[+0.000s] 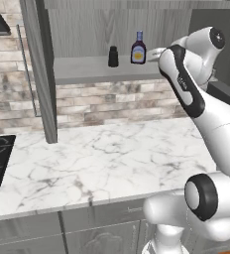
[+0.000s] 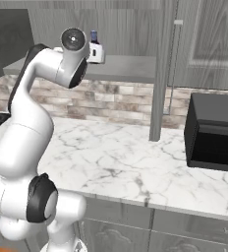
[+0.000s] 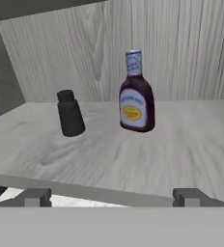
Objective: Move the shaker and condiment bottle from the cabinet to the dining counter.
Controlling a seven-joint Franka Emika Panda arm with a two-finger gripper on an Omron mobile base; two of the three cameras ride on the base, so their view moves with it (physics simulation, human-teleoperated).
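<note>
**Pincer at the shelf edge, both items waiting**

Up on the cabinet [image 1: 77, 30] shelf, both things stand upright and untouched. Going left to right in my hand view: the shaker [image 3: 70, 114] sits at about ten o'clock from my pincer [image 3: 112, 198], and the condiment bottle [image 3: 136, 94] just beside it, near twelve o'clock. They are near each other but apart. My pincer hovers at the shelf's front lip, spread fully wide and holding nothing.

As I judge it, the risk lies in the approach. The gap between the two is narrow, so one finger going wide around the bottle could clip the shaker and tip it; a shallow grip on the bottle's rounded belly could let it slip. The open cabinet door to the left also crowds my arm's swing.

The bottle's yellowish label carries print too blurred to read.

Below lies the marble table [image 1: 102, 158].
</note>
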